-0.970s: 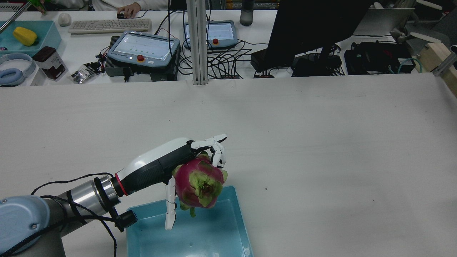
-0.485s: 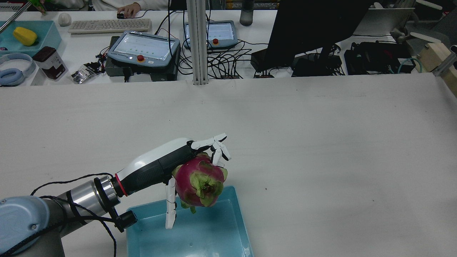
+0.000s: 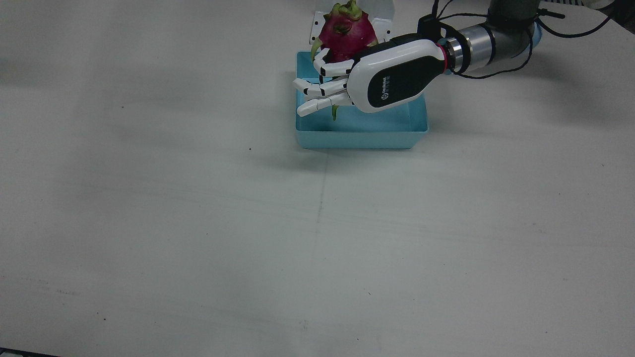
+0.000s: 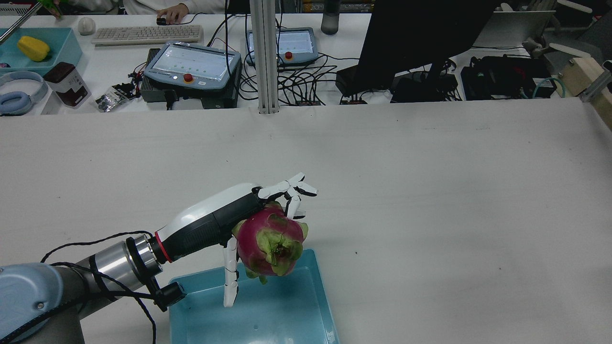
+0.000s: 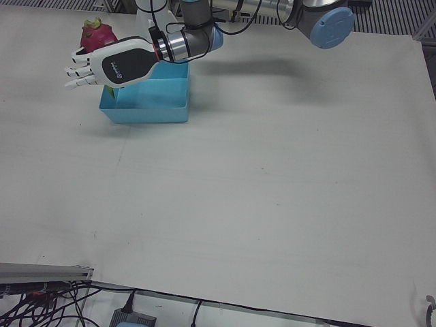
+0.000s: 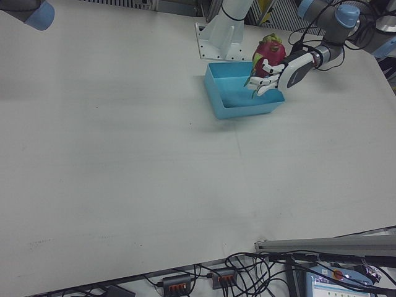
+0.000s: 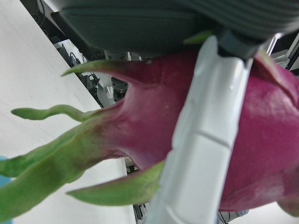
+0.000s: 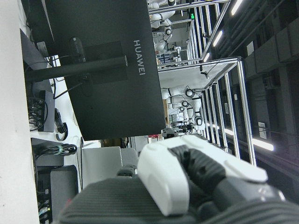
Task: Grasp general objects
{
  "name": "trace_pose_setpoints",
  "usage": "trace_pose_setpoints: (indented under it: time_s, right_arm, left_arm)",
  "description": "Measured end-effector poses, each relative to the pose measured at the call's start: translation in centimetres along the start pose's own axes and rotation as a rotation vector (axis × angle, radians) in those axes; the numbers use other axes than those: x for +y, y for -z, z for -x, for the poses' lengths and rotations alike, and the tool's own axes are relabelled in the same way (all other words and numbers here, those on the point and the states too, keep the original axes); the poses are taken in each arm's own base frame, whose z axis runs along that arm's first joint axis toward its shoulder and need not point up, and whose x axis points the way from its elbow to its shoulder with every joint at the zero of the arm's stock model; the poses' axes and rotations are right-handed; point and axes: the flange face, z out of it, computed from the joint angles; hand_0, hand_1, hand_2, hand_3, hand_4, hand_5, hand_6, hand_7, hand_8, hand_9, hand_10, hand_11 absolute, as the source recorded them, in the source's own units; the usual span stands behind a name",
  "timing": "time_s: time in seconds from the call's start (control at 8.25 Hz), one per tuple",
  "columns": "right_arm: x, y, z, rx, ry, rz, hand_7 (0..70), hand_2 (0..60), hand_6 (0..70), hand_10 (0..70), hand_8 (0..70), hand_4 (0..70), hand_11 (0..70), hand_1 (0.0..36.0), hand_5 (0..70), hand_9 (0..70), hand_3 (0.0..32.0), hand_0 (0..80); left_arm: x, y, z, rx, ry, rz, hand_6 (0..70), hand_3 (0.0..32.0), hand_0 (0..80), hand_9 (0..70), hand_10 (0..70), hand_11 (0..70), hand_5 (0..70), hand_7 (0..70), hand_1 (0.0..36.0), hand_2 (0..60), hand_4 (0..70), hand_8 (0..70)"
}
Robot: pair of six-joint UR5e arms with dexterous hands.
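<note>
A pink dragon fruit point(image 4: 271, 243) with green scales hangs in my left hand point(image 4: 224, 215) above the far end of a light blue bin point(image 4: 306, 315). One finger still curls over the fruit's top, the others stretch forward, and the thumb hangs straight down beside it. In the front view the fruit point(image 3: 346, 32) sits behind the hand point(image 3: 392, 82) over the bin point(image 3: 357, 134). The left hand view shows the fruit point(image 7: 154, 121) close up with a white finger point(image 7: 205, 140) across it. The right hand view shows a monitor and the room beyond part of my right hand's shell point(image 8: 187, 177).
The bin point(image 5: 146, 112) stands close to the arm pedestal plate point(image 6: 216, 34). Beyond the table's far edge are teach pendants point(image 4: 191, 67), a monitor point(image 4: 411, 43) and cables. A wooden block point(image 4: 581, 71) sits at the far right edge.
The left hand's fingers have spread and stretched forward. The hand and fruit have risen slightly. The fruit stays in the hand over the bin.
</note>
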Motion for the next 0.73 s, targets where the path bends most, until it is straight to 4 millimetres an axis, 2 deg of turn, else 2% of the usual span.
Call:
trace_pose_setpoints:
  time_s: [0.24, 0.61, 0.73]
  right_arm:
    - [0.02, 0.00, 0.00, 0.000, 0.000, 0.000, 0.0, 0.0, 0.0, 0.0, 0.0, 0.0, 0.0, 0.0, 0.0, 0.0, 0.0, 0.0]
    - [0.03, 0.00, 0.00, 0.000, 0.000, 0.001, 0.0, 0.0, 0.0, 0.0, 0.0, 0.0, 0.0, 0.0, 0.0, 0.0, 0.0, 0.0]
    - [0.03, 0.00, -0.01, 0.000, 0.000, 0.001, 0.0, 0.0, 0.0, 0.0, 0.0, 0.0, 0.0, 0.0, 0.0, 0.0, 0.0, 0.0]
  left_arm:
    - [0.30, -0.05, -0.23, 0.005, -0.001, 0.006, 0.0, 27.4, 54.1, 0.0, 0.0, 0.0, 0.0, 0.0, 18.9, 0.0, 0.0, 0.0]
    - [0.28, -0.03, -0.67, 0.012, -0.004, 0.007, 0.0, 29.4, 53.9, 0.0, 0.0, 0.0, 0.0, 0.0, 18.7, 0.0, 0.0, 0.0]
    - [0.28, -0.01, -0.87, 0.016, -0.005, 0.007, 0.0, 29.2, 53.3, 0.0, 0.0, 0.2, 0.0, 5.3, 19.1, 0.0, 0.0, 0.0]
